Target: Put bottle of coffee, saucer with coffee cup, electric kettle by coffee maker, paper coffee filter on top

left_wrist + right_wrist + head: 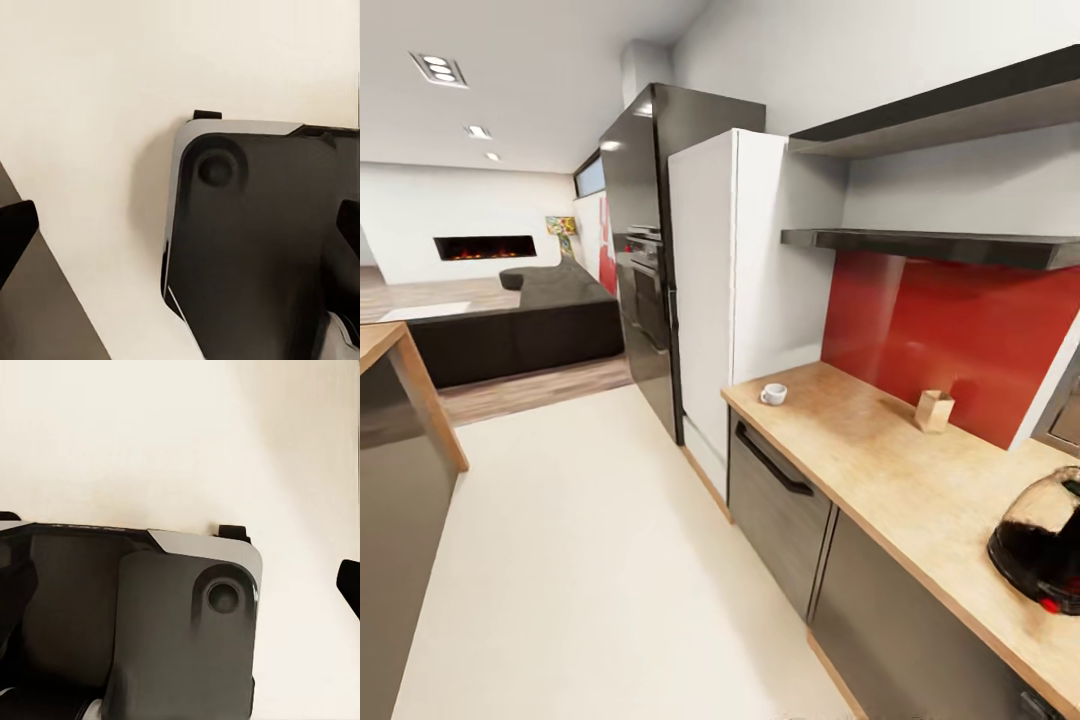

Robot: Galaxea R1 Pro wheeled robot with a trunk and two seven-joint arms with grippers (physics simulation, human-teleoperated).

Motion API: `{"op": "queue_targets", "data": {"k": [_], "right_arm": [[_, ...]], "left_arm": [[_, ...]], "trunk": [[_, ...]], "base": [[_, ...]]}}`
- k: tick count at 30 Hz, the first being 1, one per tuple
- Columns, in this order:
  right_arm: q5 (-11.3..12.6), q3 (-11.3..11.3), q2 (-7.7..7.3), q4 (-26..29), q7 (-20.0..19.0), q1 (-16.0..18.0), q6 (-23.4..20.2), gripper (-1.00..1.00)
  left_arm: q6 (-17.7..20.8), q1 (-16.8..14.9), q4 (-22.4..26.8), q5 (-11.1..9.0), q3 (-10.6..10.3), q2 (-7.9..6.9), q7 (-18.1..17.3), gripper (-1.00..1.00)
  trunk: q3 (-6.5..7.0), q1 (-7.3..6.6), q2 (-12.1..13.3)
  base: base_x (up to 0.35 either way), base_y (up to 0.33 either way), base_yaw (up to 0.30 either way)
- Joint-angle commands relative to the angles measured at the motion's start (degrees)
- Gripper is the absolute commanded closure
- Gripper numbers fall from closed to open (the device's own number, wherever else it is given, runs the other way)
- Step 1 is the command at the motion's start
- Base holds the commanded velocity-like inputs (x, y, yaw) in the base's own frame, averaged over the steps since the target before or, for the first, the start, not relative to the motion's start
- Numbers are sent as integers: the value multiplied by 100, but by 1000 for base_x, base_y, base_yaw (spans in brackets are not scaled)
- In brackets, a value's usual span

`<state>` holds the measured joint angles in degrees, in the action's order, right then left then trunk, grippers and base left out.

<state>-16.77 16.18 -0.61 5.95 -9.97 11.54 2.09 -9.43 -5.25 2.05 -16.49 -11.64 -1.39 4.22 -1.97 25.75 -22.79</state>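
The kitchen countertop (880, 470) runs along the right wall. A small white coffee cup (773, 394) stands near its far end, by the fridge. The smoky electric kettle (1045, 540) with a red switch sits at the near right edge of the head view. The black kitchen shelf (950, 246) hangs above a red wall panel (960, 335); I see it from below. The coffee maker, bottle of coffee, paper coffee filter and saucer are out of view. My left gripper (182, 225) and right gripper (180, 585) hang open over the pale floor and my dark base, holding nothing.
A small tan box (934, 411) stands against the red panel. A white fridge (740, 290) and black oven tower (645, 250) close the counter's far end. A wooden-topped island (400, 400) is at left, with a pale floor aisle (590, 540) between. A dark sofa (520, 330) lies beyond.
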Motion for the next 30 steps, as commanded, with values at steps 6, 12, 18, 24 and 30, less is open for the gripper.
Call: {"op": "queue_targets", "data": {"k": [6, 12, 18, 24, 30], "right_arm": [[-54, 47, 0, -9, -22, 7, 20, -100], [-54, 43, 3, -13, -22, 7, 20, -100], [-54, 44, 5, -14, -22, 7, 20, -100], [-54, 43, 8, -14, -22, 7, 20, -100], [-54, 43, 9, -15, -22, 7, 20, -100]], "left_arm": [[-15, -2, 14, -30, -53, 18, -6, -100], [-15, -2, 15, -36, -49, 13, -10, -100], [-15, -2, 9, -34, -49, 15, -9, -100], [-15, -2, 6, -33, -49, 8, -9, -100], [-15, -2, 6, -30, -49, -1, -9, -100]], "trunk": [[-13, 3, -13], [-13, 3, -13], [-13, 3, -13], [-13, 3, -13], [-13, 3, -13]], "base": [[0, 0, -300], [113, 155, -300], [188, 251, -300], [235, 233, -300], [312, 65, -300]]}}
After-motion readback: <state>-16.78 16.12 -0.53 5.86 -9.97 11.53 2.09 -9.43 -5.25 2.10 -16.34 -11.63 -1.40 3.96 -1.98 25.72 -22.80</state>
